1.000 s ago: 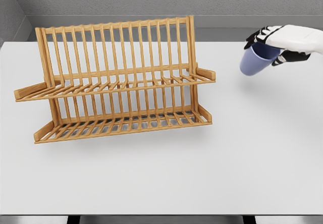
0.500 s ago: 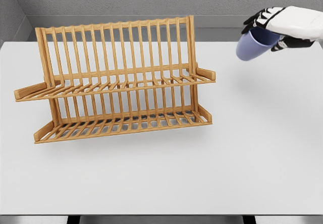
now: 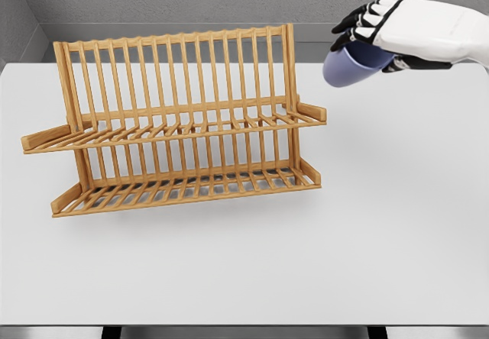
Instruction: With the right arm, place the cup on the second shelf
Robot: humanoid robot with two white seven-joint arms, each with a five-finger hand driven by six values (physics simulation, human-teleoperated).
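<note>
My right hand (image 3: 374,37) comes in from the upper right, its fingers shut on a blue cup (image 3: 348,66). The cup is tilted, its base pointing down and left, and it hangs in the air well above the table. It is just right of the top corner of the wooden two-tier dish rack (image 3: 179,121). The rack's upper shelf (image 3: 176,130) and lower shelf (image 3: 183,190) hold nothing. The left arm is out of sight.
The rack stands on a white table (image 3: 306,263) in front of a grey wall. Small side wings stick out at the rack's right end (image 3: 312,112) and left end (image 3: 46,137).
The right hand has carried the cup up and to the left, from beside the rack's right end toward its top right corner. The rack has not moved.
</note>
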